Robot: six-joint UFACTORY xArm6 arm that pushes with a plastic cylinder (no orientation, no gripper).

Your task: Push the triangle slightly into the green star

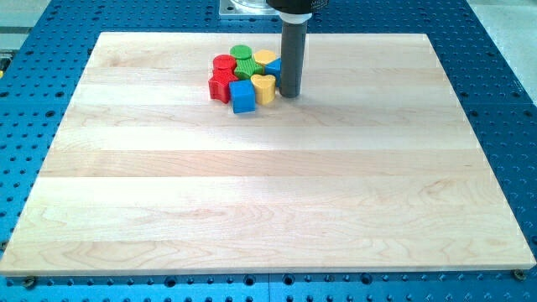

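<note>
Tip (289, 93) of matte rod touches the blue triangle (273, 66).

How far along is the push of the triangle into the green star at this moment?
Looks done: my tip has reached the cluster's right edge on the wooden board, beside the yellow heart-shaped block. In hand: a sliver of blue block, likely the triangle, sits just left of the rod, near the green star-shaped block. Left: I cannot tell whether they touch, so the final nudge may remain.
</note>
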